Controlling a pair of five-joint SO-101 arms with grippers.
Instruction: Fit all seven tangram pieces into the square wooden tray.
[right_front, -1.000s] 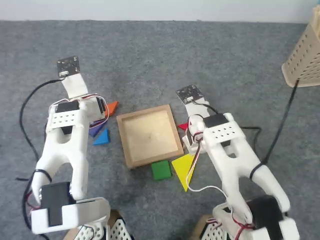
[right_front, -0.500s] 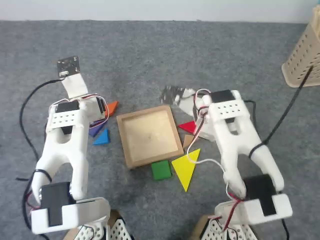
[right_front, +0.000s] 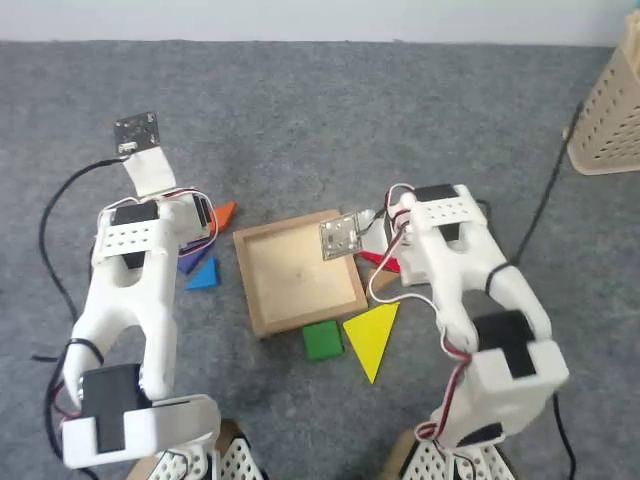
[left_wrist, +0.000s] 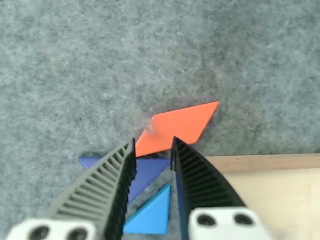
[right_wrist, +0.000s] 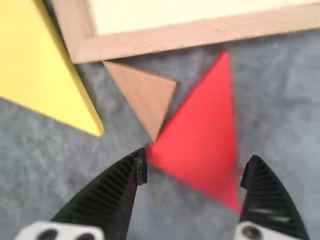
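Over the grey carpet (right_front: 300, 120), the right gripper (right_wrist: 197, 165) is swinging toward the tray (right_front: 247, 285), gaping wide astride the red triangle (right_wrist: 205, 130); the left gripper (left_wrist: 153, 144) is idling, narrowly parted.

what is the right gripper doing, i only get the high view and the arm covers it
observer: The right gripper is open, with one jaw on either side of the red triangle, not closed on it.
operator: anything crowding that piece
observer: A wood-coloured triangle lies between it and the tray's frame. Its tip appears to touch the red edge.
operator: and the left one
observer: The left gripper holds nothing. Its jaws show a narrow gap, with the tips over the orange parallelogram and the dark blue triangle.
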